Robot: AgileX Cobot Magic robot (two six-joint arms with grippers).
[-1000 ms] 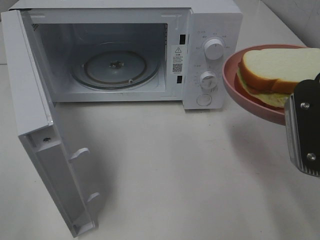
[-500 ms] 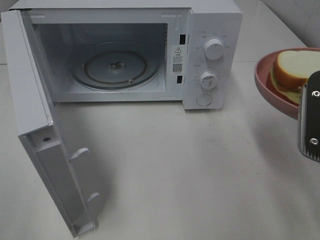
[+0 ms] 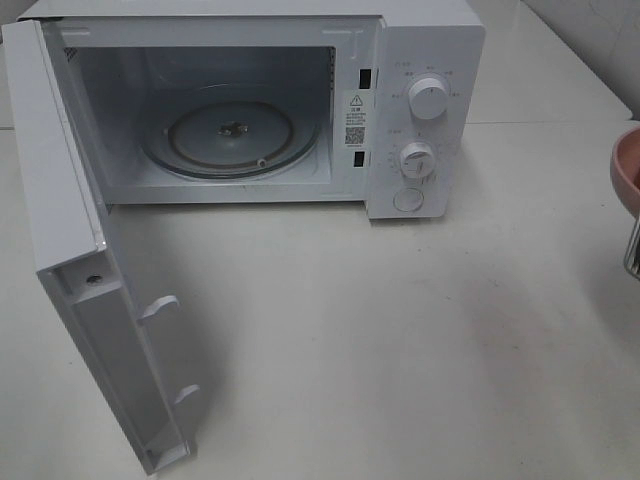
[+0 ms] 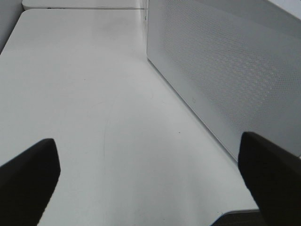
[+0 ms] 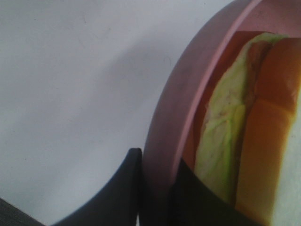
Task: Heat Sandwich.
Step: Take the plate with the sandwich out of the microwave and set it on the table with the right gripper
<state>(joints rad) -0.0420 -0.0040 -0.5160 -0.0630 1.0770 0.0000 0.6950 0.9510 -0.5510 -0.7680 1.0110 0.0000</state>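
Right wrist: fingers [image 5: 155, 188] clamp plate [image 5: 174, 113], sandwich [image 5: 249, 132] on it

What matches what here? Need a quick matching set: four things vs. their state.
Things:
1. microwave door
2. turntable
3. left gripper
4. right gripper

States:
A. shut on the plate rim
B. swung open
C. open, holding nothing
D. bare, inside the microwave

Pairs: 1-B, 2-D, 3-C, 4-A
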